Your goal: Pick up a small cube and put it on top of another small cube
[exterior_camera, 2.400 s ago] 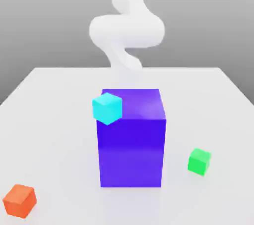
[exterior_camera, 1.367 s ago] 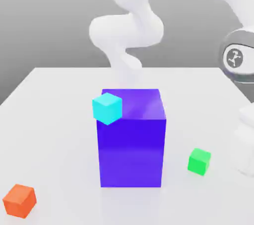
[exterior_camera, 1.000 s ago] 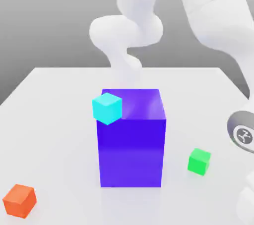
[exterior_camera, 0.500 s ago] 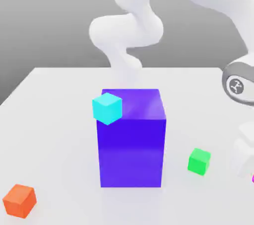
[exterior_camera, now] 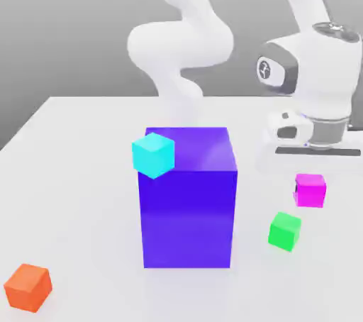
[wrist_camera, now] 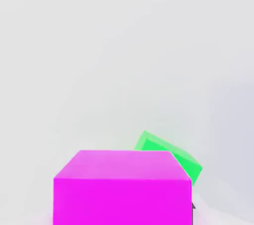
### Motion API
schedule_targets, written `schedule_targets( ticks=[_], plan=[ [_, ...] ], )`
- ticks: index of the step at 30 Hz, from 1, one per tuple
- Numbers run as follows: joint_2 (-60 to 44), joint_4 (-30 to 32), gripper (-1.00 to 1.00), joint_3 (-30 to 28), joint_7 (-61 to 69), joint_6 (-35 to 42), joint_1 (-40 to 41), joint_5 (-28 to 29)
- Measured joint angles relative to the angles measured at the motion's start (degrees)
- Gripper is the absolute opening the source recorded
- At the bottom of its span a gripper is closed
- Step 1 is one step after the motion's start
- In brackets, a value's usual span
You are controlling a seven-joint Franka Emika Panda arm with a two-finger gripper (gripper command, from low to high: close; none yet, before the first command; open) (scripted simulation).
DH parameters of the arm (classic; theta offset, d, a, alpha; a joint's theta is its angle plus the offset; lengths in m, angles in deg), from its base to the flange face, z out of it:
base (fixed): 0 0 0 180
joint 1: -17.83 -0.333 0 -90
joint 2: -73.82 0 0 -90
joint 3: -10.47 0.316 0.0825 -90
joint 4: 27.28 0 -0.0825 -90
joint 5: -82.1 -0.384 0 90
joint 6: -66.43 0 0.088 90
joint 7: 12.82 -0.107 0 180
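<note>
Small magenta cube [exterior_camera: 310, 191], clamped in the claw [exterior_camera: 310, 184]; align above the small green cube [exterior_camera: 285, 232] before lowering.

Magenta is shown on one small cube [exterior_camera: 310, 191], green on another [exterior_camera: 285, 231], orange on a third [exterior_camera: 28, 287]; cyan is seen on a fourth [exterior_camera: 153, 155], blue-purple on the large block [exterior_camera: 188, 218].

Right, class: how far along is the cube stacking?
Picking up looks done: the tool holds the magenta cube off the table. In hand, seemingly: carrying it near the green cube. Left: setting it on another small cube; nothing is stacked under it.
</note>
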Motion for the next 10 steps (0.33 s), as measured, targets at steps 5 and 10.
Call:
schedule_targets(
  ticks=[5,10],
  plan=[
    [-8.29,0.27,-1.0,-1.09,-7.07,-8.05,1.49,9.31],
    [-11.87,0.12,1.0,-2.97,-10.46,-11.15,0.52,14.06]
  ],
)
